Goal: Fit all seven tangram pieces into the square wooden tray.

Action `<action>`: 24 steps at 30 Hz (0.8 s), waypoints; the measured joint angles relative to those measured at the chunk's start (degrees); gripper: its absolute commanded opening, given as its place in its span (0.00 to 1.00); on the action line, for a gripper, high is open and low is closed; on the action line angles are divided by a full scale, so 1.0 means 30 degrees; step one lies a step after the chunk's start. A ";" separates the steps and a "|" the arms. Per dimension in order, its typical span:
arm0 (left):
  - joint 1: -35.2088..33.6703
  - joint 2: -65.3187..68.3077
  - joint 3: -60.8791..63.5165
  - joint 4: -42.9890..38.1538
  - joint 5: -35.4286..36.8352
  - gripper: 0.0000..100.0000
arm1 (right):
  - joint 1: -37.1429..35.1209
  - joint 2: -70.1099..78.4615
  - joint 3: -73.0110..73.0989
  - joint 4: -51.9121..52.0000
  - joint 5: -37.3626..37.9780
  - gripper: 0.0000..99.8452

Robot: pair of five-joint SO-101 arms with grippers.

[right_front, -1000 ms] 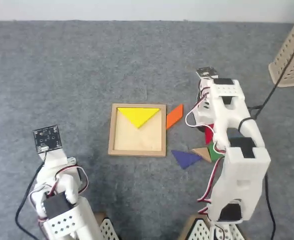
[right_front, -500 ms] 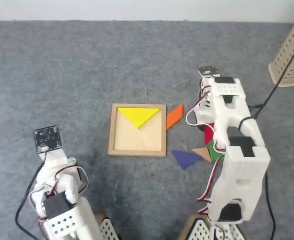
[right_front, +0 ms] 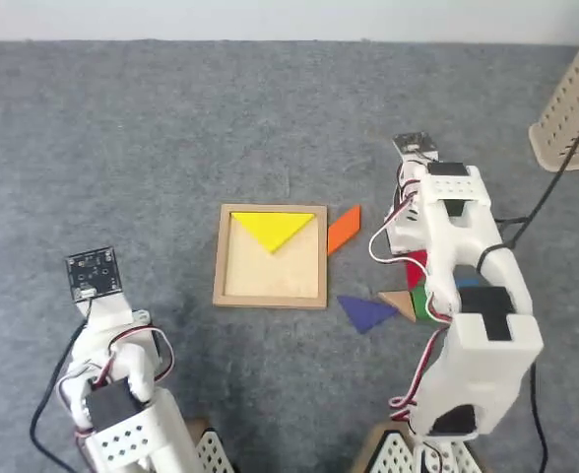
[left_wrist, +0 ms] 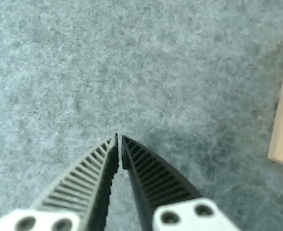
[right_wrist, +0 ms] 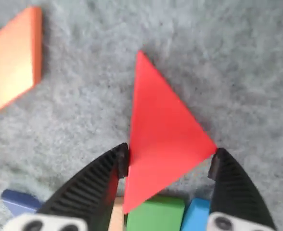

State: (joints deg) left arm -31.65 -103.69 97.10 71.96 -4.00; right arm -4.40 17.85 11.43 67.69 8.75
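Right tool [right_wrist: 169,156] stands released, jaws astride the red triangle [right_wrist: 160,139], after the arm's slight shift away from the square wooden tray [right_front: 270,300]; a grasp appears imminent. The tray lies on the grey surface [right_front: 122,148], holding the yellow triangle [right_front: 271,229]. Left tool [left_wrist: 118,144] is clenched, empty.

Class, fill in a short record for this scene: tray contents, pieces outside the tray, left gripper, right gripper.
Tray contents: yellow triangle alone in the wooden tray, against its far edge.
Outside the tray: orange parallelogram, blue triangle, tan piece, green piece, red triangle, light blue piece, all on the carpet to the tray's right.
Left gripper: shut, over carpet.
Right gripper: open, one finger on each side of the red triangle.
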 measured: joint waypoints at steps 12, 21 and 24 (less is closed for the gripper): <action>0.0000 0.0000 0.0000 0.0000 0.0000 0.01 | -0.0117 -0.0147 0.0000 -0.0029 -0.0059 0.33; 0.0000 0.0000 0.0000 0.0000 0.0000 0.01 | -0.0234 0.0645 -0.0147 -0.0117 -0.0059 0.33; 0.0000 0.0000 0.0000 0.0000 0.0000 0.01 | -0.0205 0.1641 -0.0615 -0.0088 -0.0059 0.33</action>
State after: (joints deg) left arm -31.65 -103.69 97.10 71.96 -4.00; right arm -5.01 22.77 9.58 67.43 8.57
